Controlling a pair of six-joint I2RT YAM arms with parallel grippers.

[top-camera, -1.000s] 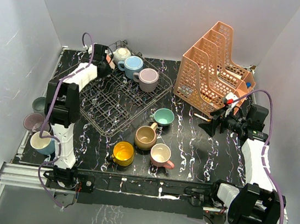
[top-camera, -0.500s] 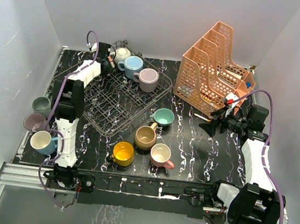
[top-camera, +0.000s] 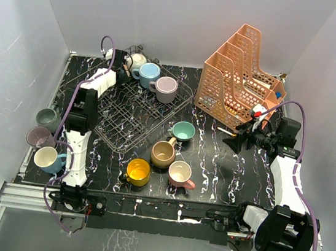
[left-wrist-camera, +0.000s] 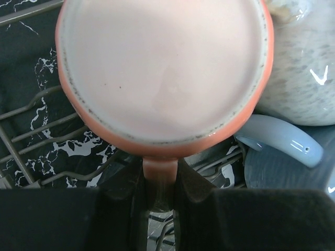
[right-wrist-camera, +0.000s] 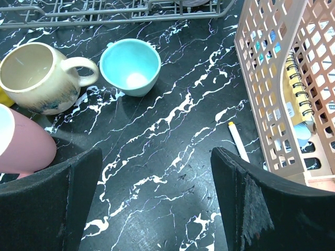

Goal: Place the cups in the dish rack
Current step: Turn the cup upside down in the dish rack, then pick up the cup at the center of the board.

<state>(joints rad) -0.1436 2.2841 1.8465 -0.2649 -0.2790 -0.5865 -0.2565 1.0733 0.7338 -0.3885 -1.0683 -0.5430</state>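
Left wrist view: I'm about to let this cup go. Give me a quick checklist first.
1. Left pincer shut on the orange cup by its handle: ok.
2. Cup above the dish rack wires: ok.
3. Cup resting on the tines: cannot tell.
4. Gap to the cream cup and blue cup close beside it: cannot tell.
5. Right pincer open, holding nothing, off the rack: ok.

11 cups [top-camera: 183,130], 1 rack [top-camera: 126,126], 1 organizer [top-camera: 236,79].
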